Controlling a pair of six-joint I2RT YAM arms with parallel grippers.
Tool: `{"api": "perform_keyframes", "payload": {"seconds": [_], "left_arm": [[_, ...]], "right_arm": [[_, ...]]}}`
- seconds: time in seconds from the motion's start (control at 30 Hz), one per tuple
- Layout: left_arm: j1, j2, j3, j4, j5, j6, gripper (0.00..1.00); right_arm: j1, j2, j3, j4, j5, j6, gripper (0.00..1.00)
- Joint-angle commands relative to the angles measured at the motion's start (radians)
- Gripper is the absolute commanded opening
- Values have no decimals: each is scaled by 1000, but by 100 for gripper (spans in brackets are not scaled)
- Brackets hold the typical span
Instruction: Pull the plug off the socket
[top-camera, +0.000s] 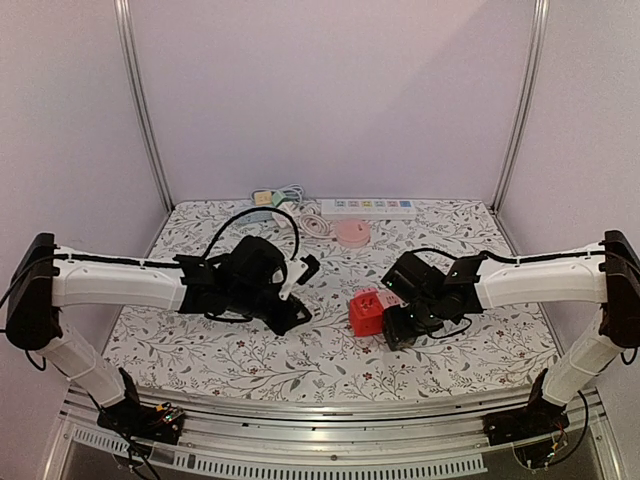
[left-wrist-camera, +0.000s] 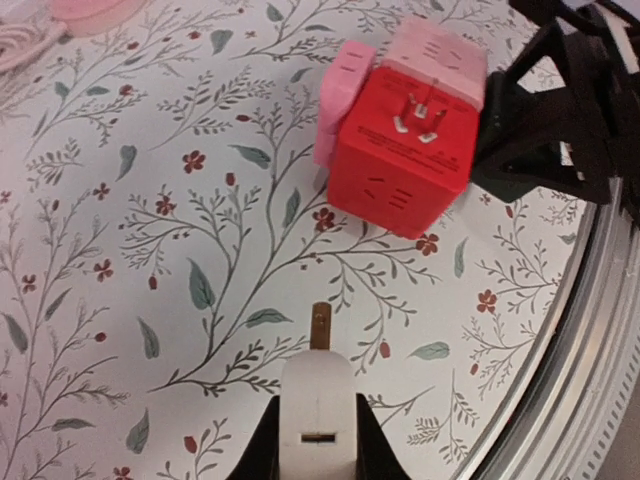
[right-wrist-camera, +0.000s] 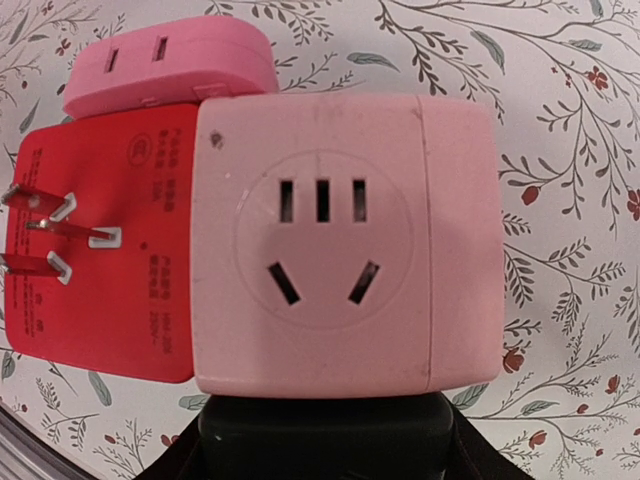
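Plug (left-wrist-camera: 316, 408) — clear of socket (left-wrist-camera: 392, 185)

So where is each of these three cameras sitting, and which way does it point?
Top external: fixed above and behind the arms, looking down at the table; the left arm and right arm show whole.
Left wrist: on the left arm, facing the red socket cube; its left tool pinches a white plug.
Right wrist: on the right arm, close against the cube's pink face; the right tool shows at the bottom edge.
Shared: all three show the cube.
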Motion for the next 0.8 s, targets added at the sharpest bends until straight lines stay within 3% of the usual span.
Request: {"api": "perform_keyframes", "payload": {"seconds": [0.0,0.33,0.67,0.77], "left_arm": [[161,-22,-25,-104,-127,-75,0],[525,-125,-171,-63,-197,-207,0],[710,-169,-275,-21,-165,-226,0],[732,-168,-289,-14,-167,-229,4]], "right_arm": [[2,-48,35,37,43,-20,42],[3,-97,-5,60,50,-28,42],[2,-116,-30,76,48,-22,42],[3,-120,-33,80,46,-21,42]]}}
